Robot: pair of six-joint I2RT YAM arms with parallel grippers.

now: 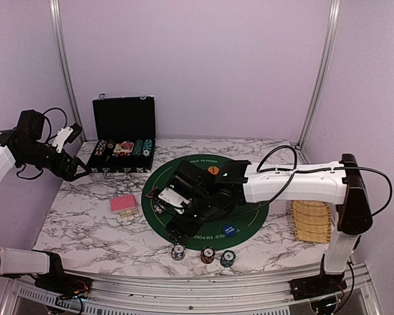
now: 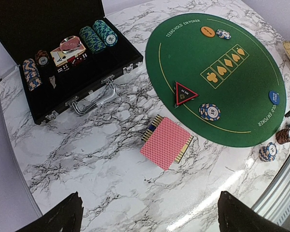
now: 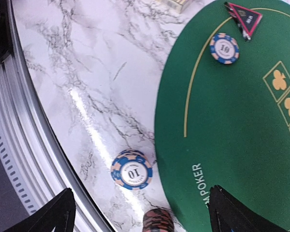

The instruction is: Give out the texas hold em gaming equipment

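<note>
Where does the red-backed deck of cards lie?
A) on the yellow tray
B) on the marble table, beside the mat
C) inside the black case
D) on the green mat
B: the deck of cards rests on the bare marble table, apart from the green mat and outside the black case.

Bare tabletop [image 1: 79, 226] left of card deck [image 1: 123, 204], chip stacks [image 1: 207, 254] lining near edge, case [image 1: 123, 121] blocking far left
</note>
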